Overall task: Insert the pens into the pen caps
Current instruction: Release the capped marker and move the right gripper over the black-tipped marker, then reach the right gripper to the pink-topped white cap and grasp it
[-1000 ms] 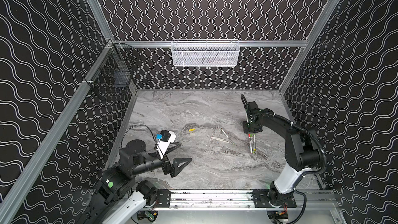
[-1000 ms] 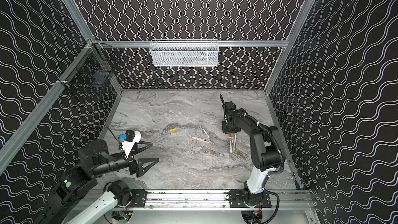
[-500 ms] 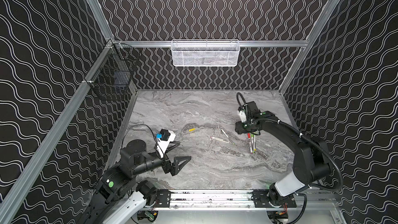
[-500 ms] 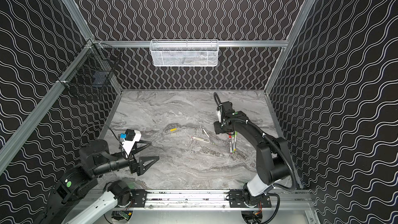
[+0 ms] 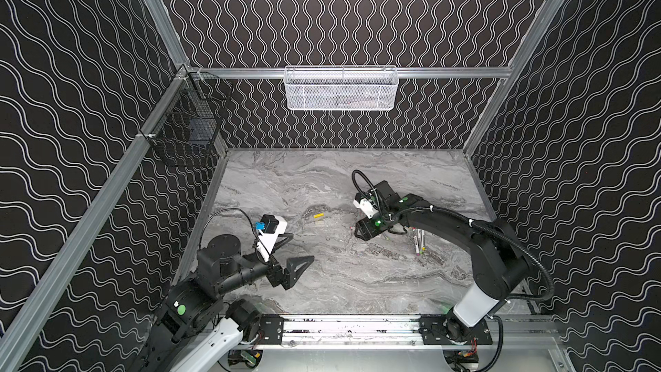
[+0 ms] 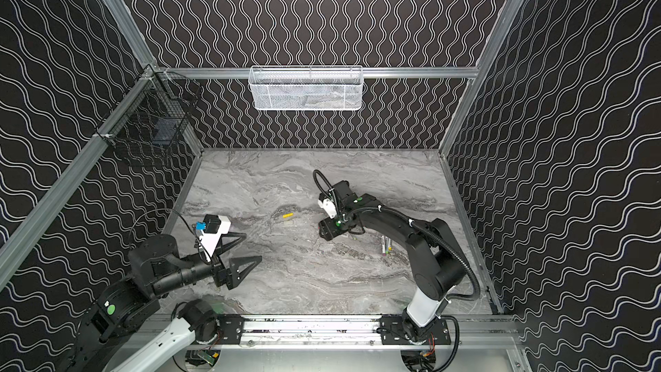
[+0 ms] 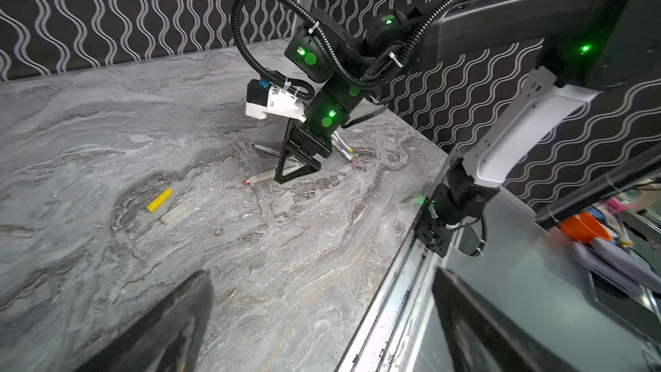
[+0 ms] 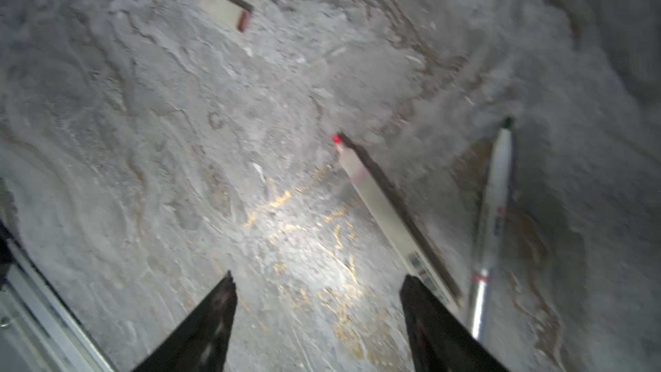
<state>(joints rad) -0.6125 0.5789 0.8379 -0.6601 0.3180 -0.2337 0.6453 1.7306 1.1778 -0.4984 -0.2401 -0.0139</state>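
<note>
Grey marbled tabletop (image 5: 357, 280) inside black wavy-patterned walls. Your right gripper (image 8: 317, 277) hangs low over it, jaws well apart, holding nothing. Close now and you would likely pinch air, or nudge the red-tipped pen (image 8: 386, 216) into the second pen (image 8: 495, 209) beside it. That red-tipped pen lies outside the gap, along one of the fingers (image 8: 429, 316); contact is unclear. Yellow cap (image 7: 159, 200) and pale cap (image 7: 174, 213) lie farther ahead. Your left gripper (image 5: 302, 247) hovers wide open, empty.

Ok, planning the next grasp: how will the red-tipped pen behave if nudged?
The red-tipped pen is a slim barrel lying flat, so it would probably roll sideways. Straight and thin, likely stiff and light. Its smooth shell may slip in the right claw.
</note>
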